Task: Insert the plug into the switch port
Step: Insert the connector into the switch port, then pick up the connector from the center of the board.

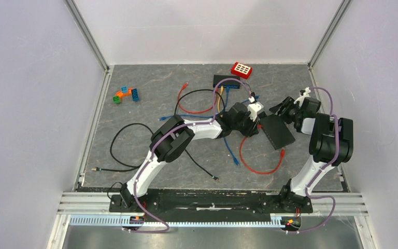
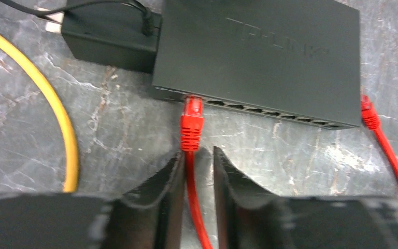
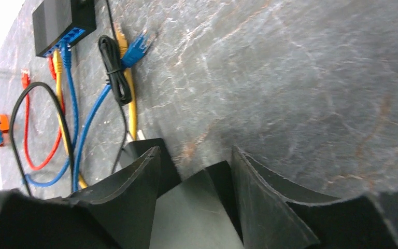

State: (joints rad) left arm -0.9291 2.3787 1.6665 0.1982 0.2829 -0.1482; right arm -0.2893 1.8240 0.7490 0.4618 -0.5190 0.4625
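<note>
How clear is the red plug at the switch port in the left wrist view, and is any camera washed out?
Left wrist: the red plug and the switch port row are readable, though slightly soft; the left pincer up close is blurred. Right wrist: the left edge is blown out white and the near foreground is dark. Top external: even light, sharp, no glare.

Surface (image 1: 134, 181): grey, marbled, stone-look. Black switch (image 2: 259, 57) lies flat on it just ahead of the left gripper (image 2: 197, 161). Red plug (image 2: 192, 122) has its tip at the switch's leftmost port, and its red cable (image 2: 197, 207) trails back between the gripper's fingers. Black box (image 2: 109, 36) sits against the switch, left of the gripper. Yellow cable (image 2: 57, 104) curves further left. Second switch (image 1: 223, 80) and red block (image 1: 241, 69) are well beyond the gripper. Toy bricks (image 1: 125, 95) are far to its left, and the black cable (image 1: 111, 148) is looped behind it.
</note>
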